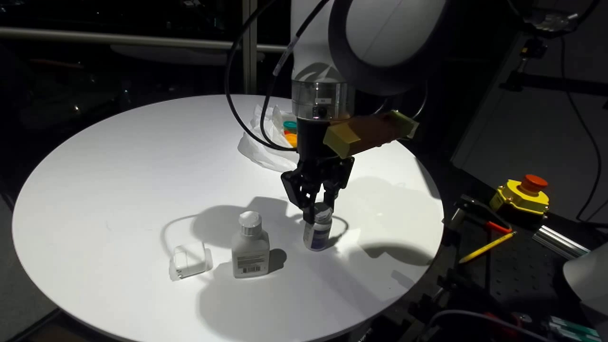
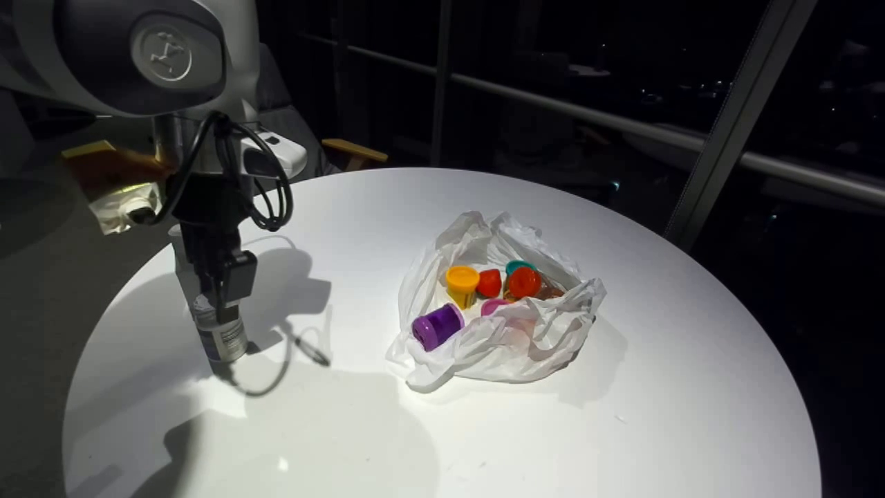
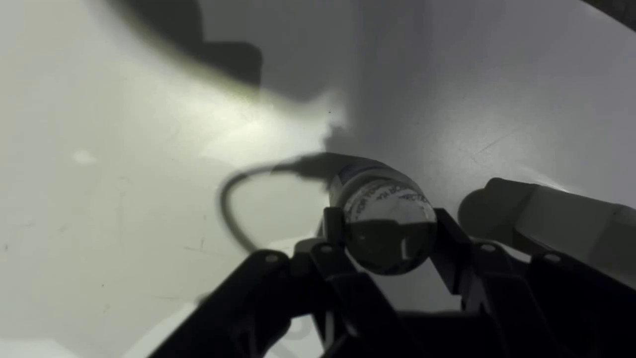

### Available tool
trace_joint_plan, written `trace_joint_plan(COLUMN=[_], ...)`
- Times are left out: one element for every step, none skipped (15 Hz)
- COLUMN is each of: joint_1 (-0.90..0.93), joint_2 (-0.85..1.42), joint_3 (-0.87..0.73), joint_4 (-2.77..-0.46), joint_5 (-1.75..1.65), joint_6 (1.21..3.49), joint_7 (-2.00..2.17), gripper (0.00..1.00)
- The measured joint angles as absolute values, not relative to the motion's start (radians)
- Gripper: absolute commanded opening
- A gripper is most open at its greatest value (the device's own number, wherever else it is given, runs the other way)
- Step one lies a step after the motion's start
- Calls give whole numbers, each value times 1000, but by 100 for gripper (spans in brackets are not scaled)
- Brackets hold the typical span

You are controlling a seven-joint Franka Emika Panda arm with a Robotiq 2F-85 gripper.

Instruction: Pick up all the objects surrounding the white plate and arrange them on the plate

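Note:
My gripper (image 3: 390,226) is closing on the cap of a small white bottle (image 1: 317,237) with a purple label; in the wrist view a finger is at each side of the cap. The bottle stands on the table, slightly tilted in an exterior view. A taller white bottle (image 1: 251,251) stands beside it, and a white block (image 1: 189,260) lies farther along. The white plastic bag (image 2: 484,363) looks like a crumpled translucent bag with wavy sides. Inside it lie a purple cup (image 2: 439,326), a yellow-orange cup (image 2: 462,280), red pieces (image 2: 524,282), a teal lid (image 2: 520,265) and a pink one (image 2: 492,306).
Everything rests on a big round white table (image 1: 118,180). Beyond its edge, a yellow emergency stop (image 1: 522,197) and a yellow pencil (image 1: 488,247) sit on a dark bench. The taller bottle is close beside my right-hand finger in the wrist view.

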State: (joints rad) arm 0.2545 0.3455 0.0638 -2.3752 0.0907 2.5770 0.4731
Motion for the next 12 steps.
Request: trace_joint_plan(joint_1=[254,254,254,255,256,257,257,254,247,232,213,191], joint_2=[345,344,344,341,331,314,292,262,233,203,180,166], joint_3=[64,63,60,51,37,19,-2,-29,-52,-73,-91,-108], joint_4=[-2375,-2375,-2375,-2375,-2375,-2374,-2372,-2367,-2359,-2346,-2328,-2303], joint_5=[91,91,89,75,53,24,-8,-41,-64,-85,-111,-139], joint_6=[2577,2577,2578,2580,2580,2580,2580,2578,2575,2572,2569,2567], joint_7=[473,473,475,486,503,524,544,560,570,574,578,582], gripper=[20,20,20,20,20,20,20,20,20,20,20,20])
